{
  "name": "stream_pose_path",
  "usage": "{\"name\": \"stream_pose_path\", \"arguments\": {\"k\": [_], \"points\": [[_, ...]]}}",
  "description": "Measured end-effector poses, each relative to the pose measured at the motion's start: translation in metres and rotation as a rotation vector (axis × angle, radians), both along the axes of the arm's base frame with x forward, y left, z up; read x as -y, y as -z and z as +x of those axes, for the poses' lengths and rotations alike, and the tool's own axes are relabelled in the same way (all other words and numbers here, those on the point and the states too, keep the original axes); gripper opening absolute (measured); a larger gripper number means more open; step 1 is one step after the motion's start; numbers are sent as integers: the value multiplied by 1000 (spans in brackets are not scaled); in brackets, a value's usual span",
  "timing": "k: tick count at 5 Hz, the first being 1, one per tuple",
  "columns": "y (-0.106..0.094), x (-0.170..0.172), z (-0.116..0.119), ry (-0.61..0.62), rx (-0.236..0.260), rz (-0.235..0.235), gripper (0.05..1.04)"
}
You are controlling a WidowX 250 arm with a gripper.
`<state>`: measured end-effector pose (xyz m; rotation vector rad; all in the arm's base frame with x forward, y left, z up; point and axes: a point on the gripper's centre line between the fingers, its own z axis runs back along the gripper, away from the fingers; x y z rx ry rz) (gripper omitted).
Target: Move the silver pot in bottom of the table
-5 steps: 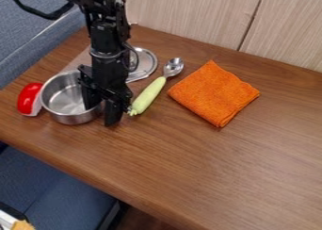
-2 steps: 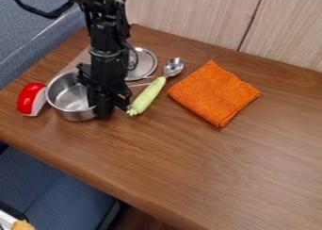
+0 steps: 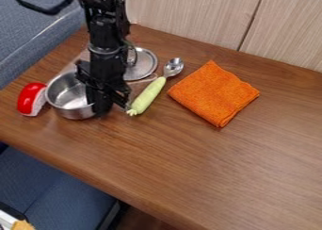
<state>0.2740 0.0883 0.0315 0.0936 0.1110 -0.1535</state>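
Silver round metal pot [image 3: 70,113]: located near the left end of the brown wooden table [image 3: 195,172], displaced slightly rightward. The jaws of the black two-finger gripper [image 3: 101,112] have narrowed from a wide straddle and appear clamped on its right wall; transport toward the front edge can presumably follow. The gripper conceals the gripped rim.

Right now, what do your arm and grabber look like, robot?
My arm is black, built of chunky, knobbly joined parts, with a greyish band around its lower part. A thick black cable curves off at the upper left, and a thin dark wire loops out along one side. My gripper is black too, with an angular shape.
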Motion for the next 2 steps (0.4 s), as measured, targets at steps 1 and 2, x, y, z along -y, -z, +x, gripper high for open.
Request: {"name": "stream_pose_path", "arguments": {"k": [1, 2], "points": [[-21, -3, 1, -24, 23, 9, 85], [-42, 1, 0, -30, 57, 21, 85]]}}
